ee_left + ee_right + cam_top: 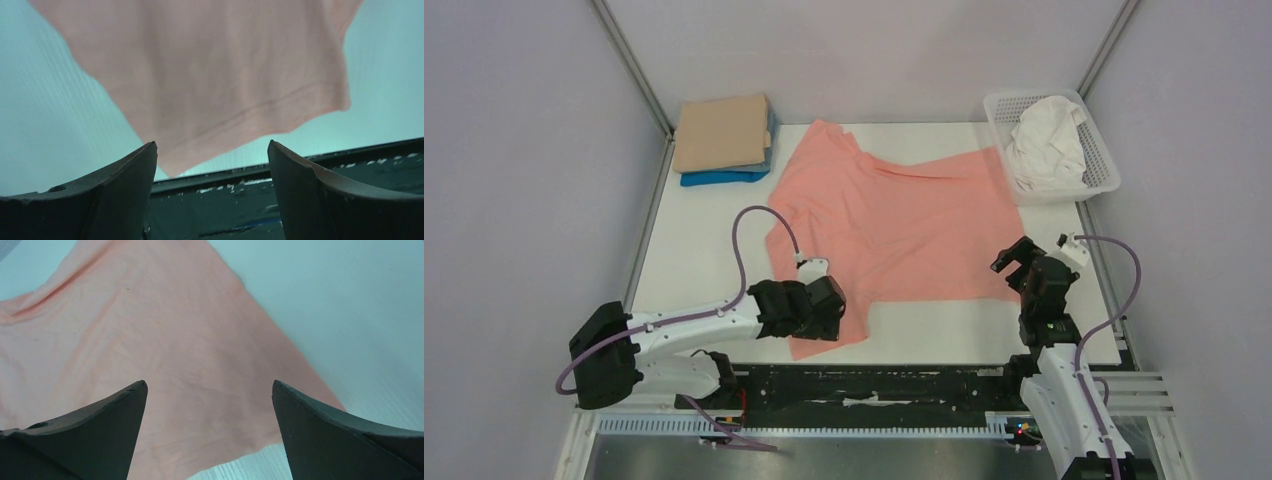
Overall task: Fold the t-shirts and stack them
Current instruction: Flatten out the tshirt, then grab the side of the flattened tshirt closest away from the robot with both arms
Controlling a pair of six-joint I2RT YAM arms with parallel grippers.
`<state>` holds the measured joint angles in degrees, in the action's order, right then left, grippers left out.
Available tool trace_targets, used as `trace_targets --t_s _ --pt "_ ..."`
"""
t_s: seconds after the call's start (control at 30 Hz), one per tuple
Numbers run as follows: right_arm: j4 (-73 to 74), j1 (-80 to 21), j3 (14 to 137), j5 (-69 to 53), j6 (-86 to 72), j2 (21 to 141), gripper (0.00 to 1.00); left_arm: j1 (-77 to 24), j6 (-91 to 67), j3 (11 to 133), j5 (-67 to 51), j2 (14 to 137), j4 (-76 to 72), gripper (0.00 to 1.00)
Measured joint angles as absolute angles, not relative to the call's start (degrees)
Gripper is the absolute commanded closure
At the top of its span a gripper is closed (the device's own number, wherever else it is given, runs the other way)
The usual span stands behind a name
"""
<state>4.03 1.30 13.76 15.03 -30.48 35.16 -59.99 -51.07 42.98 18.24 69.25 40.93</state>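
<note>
The left gripper [826,306] hangs at 7 o'clock on the table [694,250], fingers spread and holding nothing, right over the sleeve [235,120] of the pink shirt [894,220]. The right gripper [1021,262] sits at 4 o'clock, also spread and empty, aimed at the shirt's near right corner [280,410]. Whether either fingertip touches cloth I cannot tell.

The pink shirt lies open across the middle of the table, creased, with its body skewed toward 3 o'clock and a bunched sleeve at 12 o'clock.

What could go wrong:
- The sleeve under the left gripper lies close to the table's 6 o'clock edge. A shallow pinch may take one layer only, and the fold would then come out lopsided.
- The two grippers stand at unlike heights on the garment. If they lift unevenly, the creases will probably be folded in, not smoothed.
- The shirt's far corner seems to touch the basket [1069,196]. Pulling the cloth might nudge the basket or snag on its lattice.

The basket, at 1 o'clock, holds a crumpled white shirt [1044,145] and nothing else that shows. At 11 o'clock a folded tan shirt [721,130] rests on a folded blue shirt [724,178], right beside the pink one.
</note>
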Motion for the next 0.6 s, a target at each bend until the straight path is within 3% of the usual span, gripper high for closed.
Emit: trace_targets --t_s 0.2,0.47,0.6 --pt "6.2 1.3 13.7 15.2 -30.4 36.5 0.02 -67.8 -59.4 38.6 19.7 67.1 47.8 0.23" --pt "8.0 1.3 13.7 14.7 -29.8 41.5 0.02 -68.9 -64.0 31.7 19.4 62.5 46.6 0.31" --pt "8.4 1.3 13.7 15.3 -30.0 40.7 0.02 -68.9 -64.1 30.5 19.4 63.1 44.5 0.42"
